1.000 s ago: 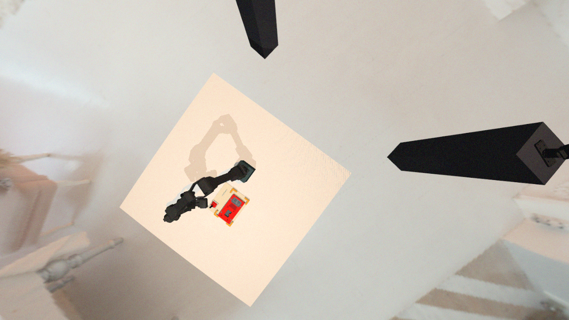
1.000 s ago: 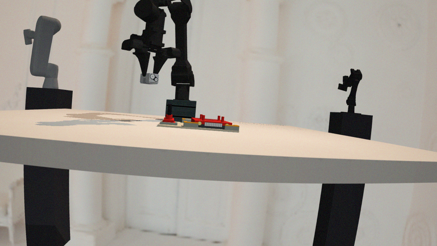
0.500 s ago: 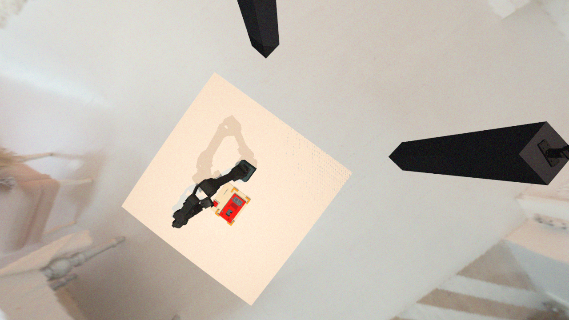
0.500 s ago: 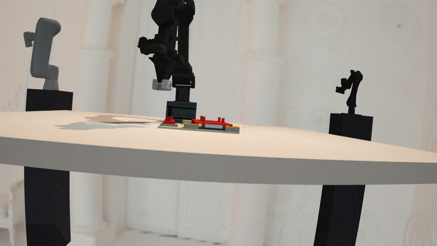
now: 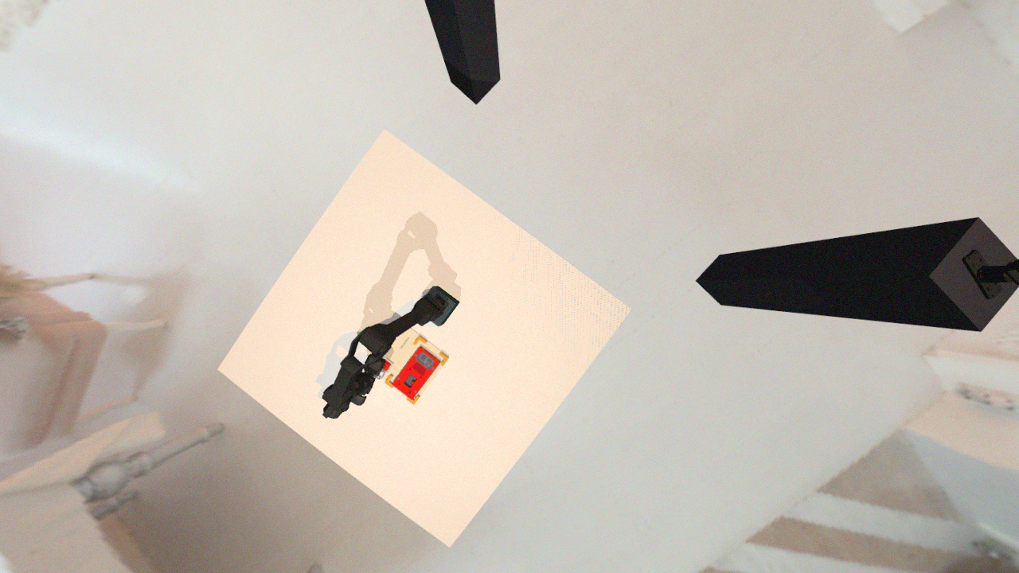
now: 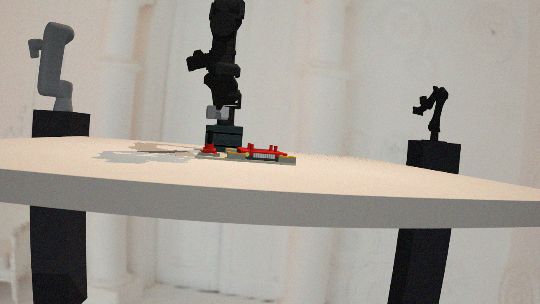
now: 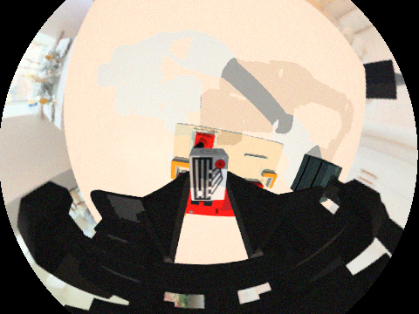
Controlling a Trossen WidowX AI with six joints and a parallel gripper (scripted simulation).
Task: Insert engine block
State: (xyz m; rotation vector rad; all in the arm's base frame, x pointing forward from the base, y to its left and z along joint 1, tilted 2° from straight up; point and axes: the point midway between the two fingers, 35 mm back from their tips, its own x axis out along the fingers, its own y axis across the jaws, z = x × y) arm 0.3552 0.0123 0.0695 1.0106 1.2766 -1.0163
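My gripper [image 6: 217,107] [image 7: 208,175] is shut on the grey engine block [image 6: 210,112] [image 7: 218,187] and holds it in the air. In the exterior view the block hangs above the board, roughly over its red stand end. The wrist view shows a striped face with a red disc; I cannot tell which side has the slot. The red car body [image 5: 418,372] [image 6: 260,152] [image 7: 227,209] lies between the orange-topped corner holders. A dark opening [image 5: 411,380] shows in its top. In the wrist view the block and fingers hide much of the body, and I cannot make out the rib.
The cream board [image 5: 400,347] [image 7: 272,153] carries the body. A small red stand [image 5: 386,365] [image 6: 209,148] [image 7: 204,139] with a black post is at its edge, below the block. Upright pegs [image 6: 270,147] rise from the body. My arm's dark base [image 6: 223,139] [image 7: 315,173] stands behind the board.
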